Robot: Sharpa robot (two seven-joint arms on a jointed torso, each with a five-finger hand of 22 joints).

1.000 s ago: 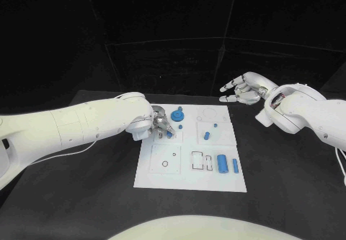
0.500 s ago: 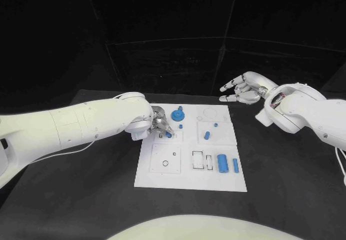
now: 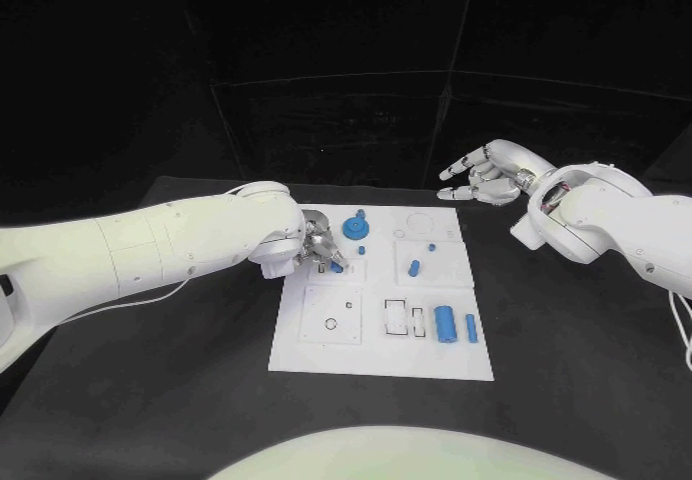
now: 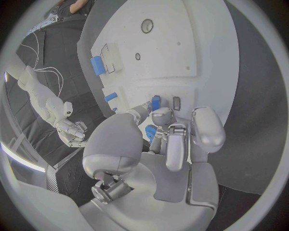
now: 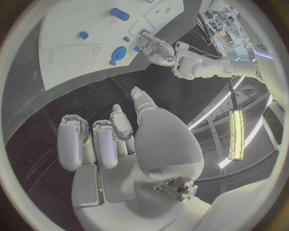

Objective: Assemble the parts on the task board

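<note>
Task board (image 3: 378, 355) lies mid-worktop (image 3: 173, 400). Left hand (image 3: 320, 250) is over the board's far-left part, pinching a small blue part (image 3: 338, 267) between its fingertips. Beside it sits a blue gear-like part (image 3: 356, 235). Two blue cylinders (image 3: 446, 325) lie near the board's right edge. Right hand (image 3: 490, 172) hangs beyond the board's far-right corner, fingers curled, empty.

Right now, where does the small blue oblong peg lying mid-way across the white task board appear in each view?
Head view: the small blue oblong peg lies mid-board, right of the left hand.
Left wrist view: the peg lies beyond the left hand.
Right wrist view: the peg lies past the left hand.
Shared landmark: the left hand.
</note>
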